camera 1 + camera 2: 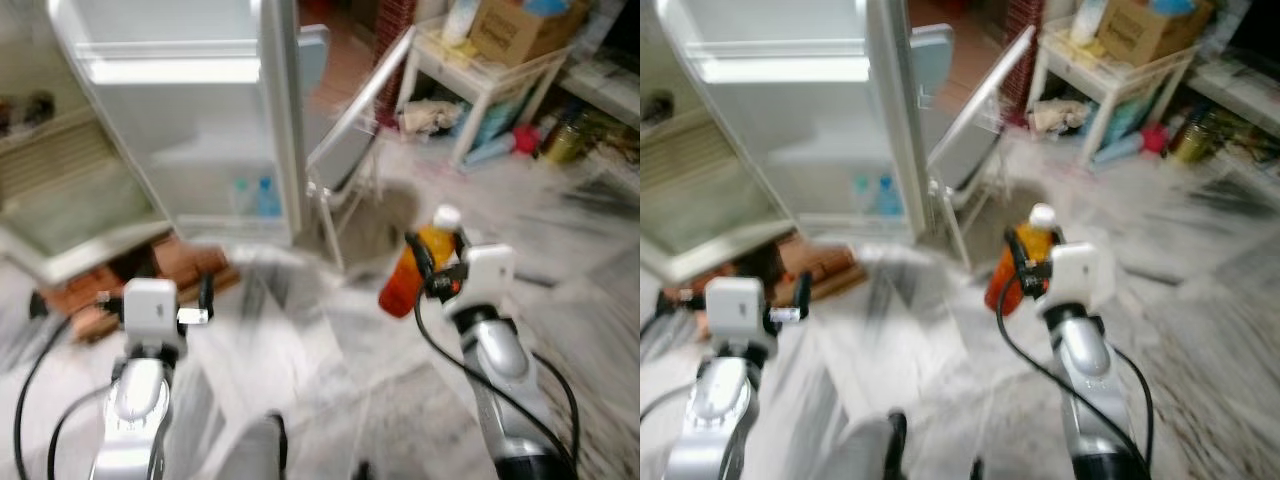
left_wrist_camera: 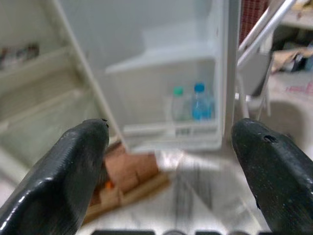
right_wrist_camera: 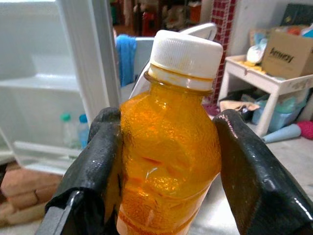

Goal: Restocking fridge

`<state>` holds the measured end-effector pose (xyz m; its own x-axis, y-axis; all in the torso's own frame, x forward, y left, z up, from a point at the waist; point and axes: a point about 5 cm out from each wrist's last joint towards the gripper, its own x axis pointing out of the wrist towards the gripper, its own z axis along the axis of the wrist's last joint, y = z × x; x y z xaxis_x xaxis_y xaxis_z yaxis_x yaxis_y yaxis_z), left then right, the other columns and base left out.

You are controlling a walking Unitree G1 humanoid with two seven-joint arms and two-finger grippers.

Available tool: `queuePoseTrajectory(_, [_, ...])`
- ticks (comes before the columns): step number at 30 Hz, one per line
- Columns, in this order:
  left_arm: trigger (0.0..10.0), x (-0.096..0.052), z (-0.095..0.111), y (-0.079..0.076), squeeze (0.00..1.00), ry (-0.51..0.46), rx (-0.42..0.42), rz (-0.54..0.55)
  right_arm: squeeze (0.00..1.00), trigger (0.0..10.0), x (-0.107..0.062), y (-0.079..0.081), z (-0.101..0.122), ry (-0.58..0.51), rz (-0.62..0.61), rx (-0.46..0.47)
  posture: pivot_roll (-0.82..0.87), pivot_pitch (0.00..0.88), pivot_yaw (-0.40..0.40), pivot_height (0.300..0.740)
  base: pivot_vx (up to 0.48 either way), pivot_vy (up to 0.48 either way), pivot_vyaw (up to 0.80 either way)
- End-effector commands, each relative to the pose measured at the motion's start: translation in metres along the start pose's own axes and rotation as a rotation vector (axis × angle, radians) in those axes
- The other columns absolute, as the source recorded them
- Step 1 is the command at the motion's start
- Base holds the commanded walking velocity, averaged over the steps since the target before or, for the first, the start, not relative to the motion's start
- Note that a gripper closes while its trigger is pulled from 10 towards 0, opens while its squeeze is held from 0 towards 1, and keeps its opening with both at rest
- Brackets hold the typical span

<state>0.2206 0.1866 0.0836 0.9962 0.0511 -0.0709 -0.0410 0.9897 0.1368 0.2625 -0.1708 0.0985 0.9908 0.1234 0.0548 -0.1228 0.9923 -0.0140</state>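
White and wide open, the fridge point(image 1: 190, 130) stands at the left of the head views, its door point(image 1: 60, 200) swung out toward the robot and its shelves mostly bare. Two small water bottles point(image 2: 192, 102), one green-capped and one blue-capped, sit in the bottom rack of the open door. Below the door, some reddish bricks point(image 1: 180, 265) lie on the marble floor point(image 1: 330, 330). The left hand point(image 1: 190, 300) hovers low in front of the fridge, its fingers point(image 2: 68, 171) spread apart and empty. Further right, a folded white chair point(image 1: 350, 130) leans beside the fridge. The right hand point(image 3: 166, 161) is clenched around an orange juice bottle point(image 3: 168, 161) with a white cap point(image 3: 186, 54), held upright above the floor, well short of the shelves. A white bench point(image 1: 480, 75) with a cardboard box point(image 1: 520, 25) stands at far right. The bottle is picked up but not yet shelved; approach and placement remain.
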Motion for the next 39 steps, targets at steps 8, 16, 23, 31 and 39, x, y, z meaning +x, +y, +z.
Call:
queuePoseTrajectory(8, [10.0,0.001,0.001,0.004,0.0,0.009,0.002,0.01,0.0,10.0,0.004,-0.002,0.009,-0.033,-0.004,0.009,0.08,0.149,-0.041,0.74,0.0,0.48,0.62])
queuePoseTrajectory(16, [10.0,0.005,0.001,0.002,0.0,0.008,-0.001,0.009,0.0,10.0,0.007,-0.002,0.01,-0.035,-0.006,0.01,0.08,0.142,-0.042,0.74,0.0,0.48,0.05])
queuePoseTrajectory(23, [10.0,0.008,0.002,0.001,0.0,0.007,-0.003,0.004,0.0,10.0,0.009,-0.004,0.012,-0.041,-0.008,0.006,0.07,0.135,-0.042,0.74,0.0,0.48,0.0])
queuePoseTrajectory(31, [10.0,0.011,0.003,-0.001,0.0,-0.001,-0.001,-0.001,0.0,10.0,0.01,-0.004,0.013,-0.045,-0.006,0.005,0.07,0.131,-0.044,0.74,0.0,0.48,0.0])
queuePoseTrajectory(39, [10.0,0.01,0.004,0.003,0.0,-0.022,0.021,0.001,0.0,10.0,0.012,-0.005,0.014,-0.048,-0.015,-0.004,0.07,0.132,-0.043,0.74,0.0,0.06,0.0])
